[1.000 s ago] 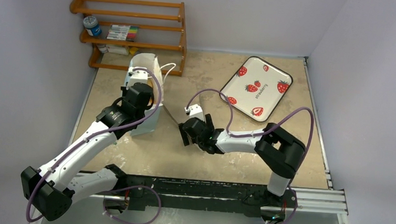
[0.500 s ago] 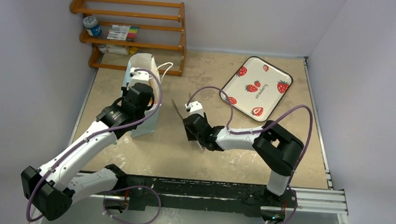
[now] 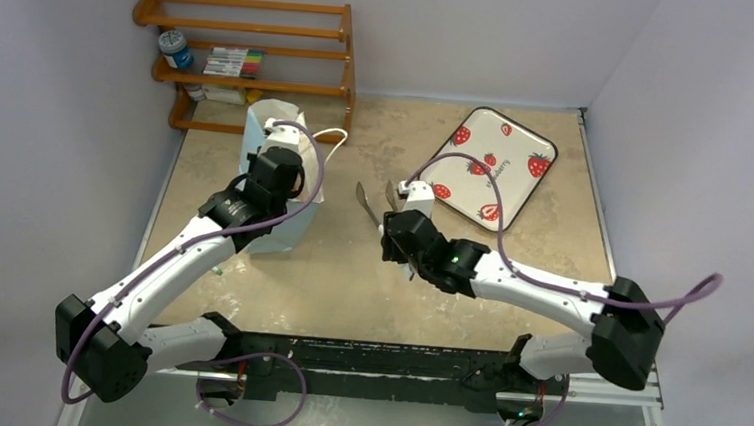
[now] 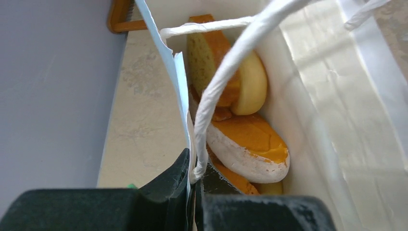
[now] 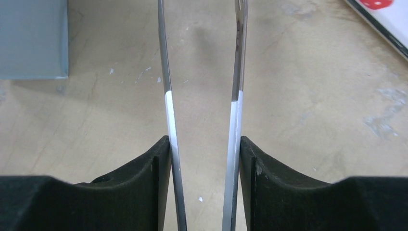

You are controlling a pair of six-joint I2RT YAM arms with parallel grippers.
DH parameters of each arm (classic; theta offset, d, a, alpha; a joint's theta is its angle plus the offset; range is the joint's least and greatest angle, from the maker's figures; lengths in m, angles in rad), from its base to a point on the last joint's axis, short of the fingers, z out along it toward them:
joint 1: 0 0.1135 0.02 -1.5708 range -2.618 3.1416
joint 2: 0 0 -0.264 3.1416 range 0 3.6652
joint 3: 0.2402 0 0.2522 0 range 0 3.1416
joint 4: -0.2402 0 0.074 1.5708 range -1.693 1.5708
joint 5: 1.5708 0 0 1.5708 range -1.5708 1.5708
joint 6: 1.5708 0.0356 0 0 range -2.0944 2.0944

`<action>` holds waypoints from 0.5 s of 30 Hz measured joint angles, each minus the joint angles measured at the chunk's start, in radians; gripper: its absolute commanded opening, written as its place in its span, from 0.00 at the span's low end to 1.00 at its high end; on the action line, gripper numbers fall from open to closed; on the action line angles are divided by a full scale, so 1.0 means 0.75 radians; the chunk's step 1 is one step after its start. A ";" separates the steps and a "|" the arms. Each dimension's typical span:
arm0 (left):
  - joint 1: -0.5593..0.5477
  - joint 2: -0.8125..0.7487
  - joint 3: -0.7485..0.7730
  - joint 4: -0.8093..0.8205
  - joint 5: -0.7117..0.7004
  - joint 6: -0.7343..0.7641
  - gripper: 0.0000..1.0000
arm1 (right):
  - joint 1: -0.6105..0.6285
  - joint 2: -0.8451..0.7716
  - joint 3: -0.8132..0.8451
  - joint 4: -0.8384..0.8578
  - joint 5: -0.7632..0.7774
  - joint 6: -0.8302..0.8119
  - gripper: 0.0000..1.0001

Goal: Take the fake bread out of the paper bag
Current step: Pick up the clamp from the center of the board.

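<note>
The light blue paper bag (image 3: 297,222) stands at the left of the table, its mouth open. My left gripper (image 4: 195,187) is shut on the bag's rim (image 4: 179,91) and a white cord handle (image 4: 226,67); from above it (image 3: 279,158) sits over the mouth. Inside lies the fake bread: a pale roll with orange centre (image 4: 250,147), a golden toast slice (image 4: 211,62) and a pale piece (image 4: 254,84). My right gripper (image 5: 204,144) is shut on metal tongs (image 5: 166,72), whose arms stay apart. They (image 3: 372,203) hover over the table right of the bag, holding nothing.
A white strawberry-print tray (image 3: 489,166) lies at the back right. A wooden shelf rack (image 3: 249,54) with a jar and markers stands against the back wall behind the bag. The bag's blue corner (image 5: 31,38) shows at the upper left of the right wrist view.
My right arm has lifted the tongs off the table, squeezing their arms closer. My left gripper has shifted slightly back with the bag's rim.
</note>
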 measured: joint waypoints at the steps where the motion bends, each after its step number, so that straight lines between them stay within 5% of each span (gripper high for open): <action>1: 0.000 0.010 0.002 0.013 0.014 -0.001 0.00 | 0.000 -0.045 -0.001 -0.039 0.012 0.019 0.44; 15: -0.001 0.038 -0.041 0.127 0.201 -0.084 0.00 | 0.000 -0.369 0.020 -0.452 0.187 0.178 0.41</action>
